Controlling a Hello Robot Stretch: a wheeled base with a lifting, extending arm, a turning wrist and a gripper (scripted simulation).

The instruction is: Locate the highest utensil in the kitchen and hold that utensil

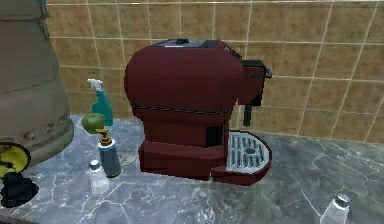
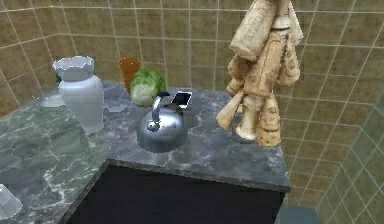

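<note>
In the forward view, a dark red coffee machine (image 1: 190,105) stands on a grey marble counter (image 1: 290,190) against a tan tiled wall. Left of it are a blue spray bottle (image 1: 100,100), a grey-blue pump bottle (image 1: 110,158) and a small pale shaker (image 1: 97,176). In the arm side view, a steel kettle (image 2: 162,128) sits mid-counter, with a dark phone (image 2: 182,98) behind it. I cannot make out any thing shaped like a utensil.
A big grey-beige object (image 1: 25,80) rises at the forward view's left, with a yellow and black thing (image 1: 12,160) below it. The arm side view has a white vase (image 2: 80,92), a lettuce (image 2: 148,85), an orange cup (image 2: 129,70) and a tall tan sculpture (image 2: 260,70).
</note>
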